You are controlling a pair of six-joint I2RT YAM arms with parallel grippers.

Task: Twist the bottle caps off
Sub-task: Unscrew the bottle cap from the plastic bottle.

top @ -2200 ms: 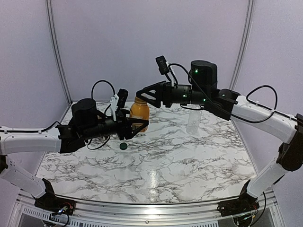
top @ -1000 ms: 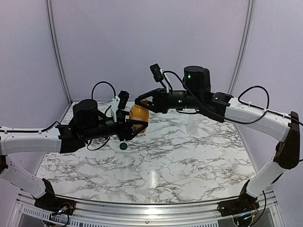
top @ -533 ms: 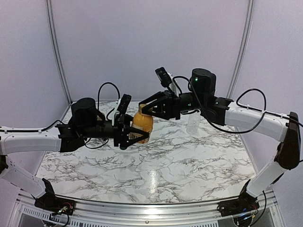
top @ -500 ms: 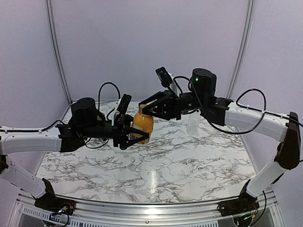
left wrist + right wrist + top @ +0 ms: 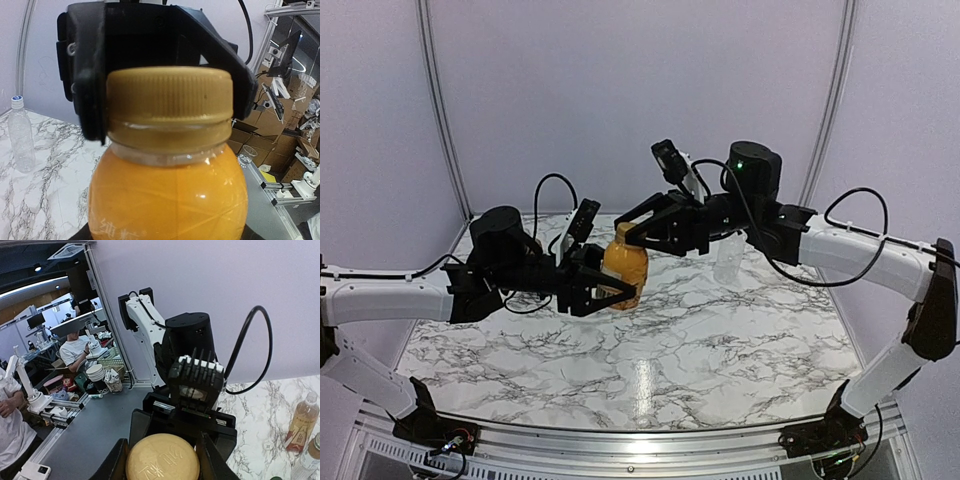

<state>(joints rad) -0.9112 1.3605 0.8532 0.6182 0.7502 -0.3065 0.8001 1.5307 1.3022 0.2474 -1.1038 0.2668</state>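
Left gripper (image 5: 605,288) clamped round the body of the small orange-juice plastic bottle (image 5: 624,262), tilted, well above the marble table (image 5: 720,340). Right gripper (image 5: 621,233) pinches its ribbed gold screw cap (image 5: 170,95) atop the bottle.

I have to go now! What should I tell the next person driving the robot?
Left gripper: shut on the juice bottle, held tilted above the table.
Right gripper: shut on its gold cap, which is still on the bottle.
Tall clear bottle: stands back right, cap on.
Tea bottle: upright, looks uncapped.
Done: cannot tell from here.
Left to do: twist this cap off, then any others still on.
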